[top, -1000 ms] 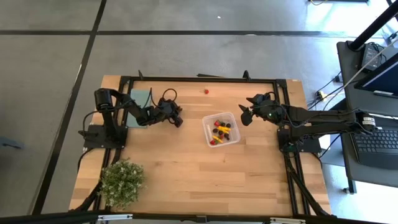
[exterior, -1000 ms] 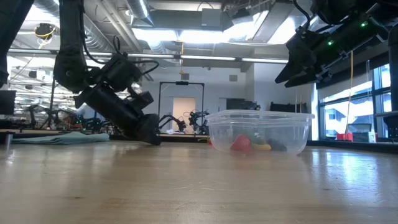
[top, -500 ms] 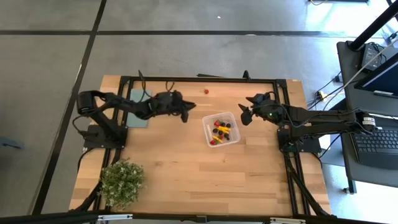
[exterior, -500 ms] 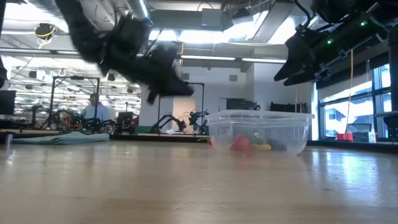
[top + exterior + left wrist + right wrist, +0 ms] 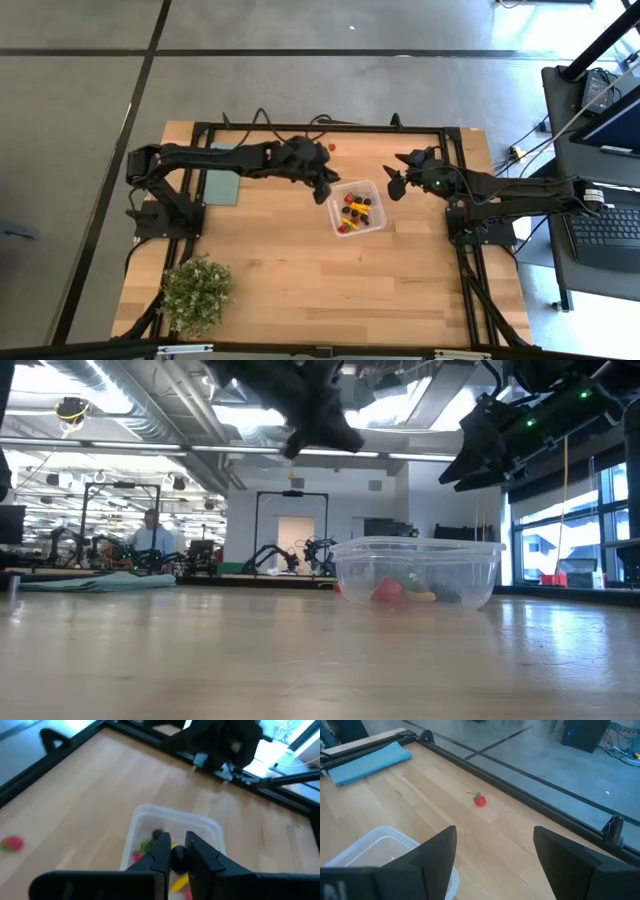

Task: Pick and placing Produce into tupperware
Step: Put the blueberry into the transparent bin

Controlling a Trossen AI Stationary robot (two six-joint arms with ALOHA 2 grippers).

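- Wooden table (image 5: 300, 270) is filling the middle of the high view, with a bushy potted plant (image 5: 196, 293) at lower left and a flat teal cloth (image 5: 224, 185) at upper left; both are sitting well clear of the work.
- Left arm is reaching from the left side across the upper middle of the high view, probably so its load ends up over the tub.
- Left gripper (image 5: 323, 189) is hanging at the tub's upper-left corner in the high view, fingers clenched on a small dark piece (image 5: 178, 858); the wrist view is showing that piece pinched between the two dark fingertips, directly above the open tub.
- Right arm is waiting at center right; right gripper (image 5: 396, 181) is hovering just beside the tub's right edge, fingers spread wide, gripping nothing.
- Clear tub (image 5: 372, 192) is sitting just right of center, open top up, so pieces can be dropped straight in.
- Several produce pieces (image 5: 354, 212), red, dark and yellow, are lying inside the tub.
- One red strawberry-like piece (image 5: 331, 146) is lying alone near the table's top edge, well apart from the right gripper and the tub; it is also showing in the right wrist view (image 5: 479, 800).
- Judgement: the held piece looks ready for release; the stray red piece looks not yet collected.
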